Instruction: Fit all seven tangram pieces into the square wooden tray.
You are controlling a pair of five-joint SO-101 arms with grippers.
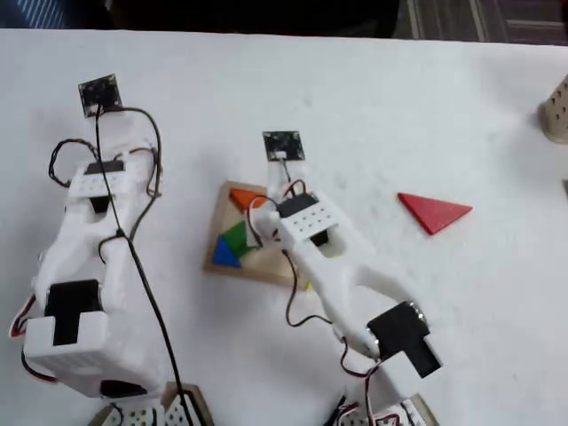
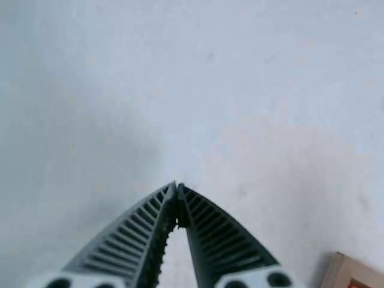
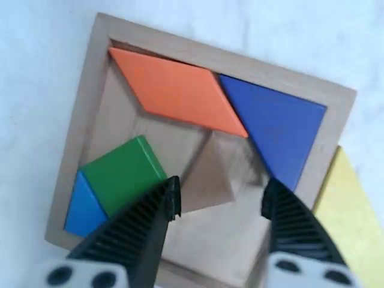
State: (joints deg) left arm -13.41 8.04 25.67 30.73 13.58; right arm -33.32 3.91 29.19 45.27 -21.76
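The square wooden tray [image 3: 90,78] lies under my right gripper [image 3: 219,198], which is open just above it. Inside sit an orange parallelogram [image 3: 174,90], a large blue triangle [image 3: 273,123], a green square [image 3: 123,171] and a small blue triangle [image 3: 81,207]. A brown triangle [image 3: 210,174] lies in the middle, between the fingers. A yellow piece [image 3: 348,210] rests outside, against the tray's edge. A red triangle [image 1: 433,211] lies alone on the table to the right of the tray [image 1: 216,253]. My left gripper [image 2: 177,189] is shut over bare table, a tray corner [image 2: 354,276] nearby.
The white table [image 1: 373,106] is open at the back and right. A pale wooden object [image 1: 557,111] stands at the far right edge. The left arm [image 1: 98,231] sits left of the tray, and the right arm [image 1: 311,226] hangs over the tray's right half.
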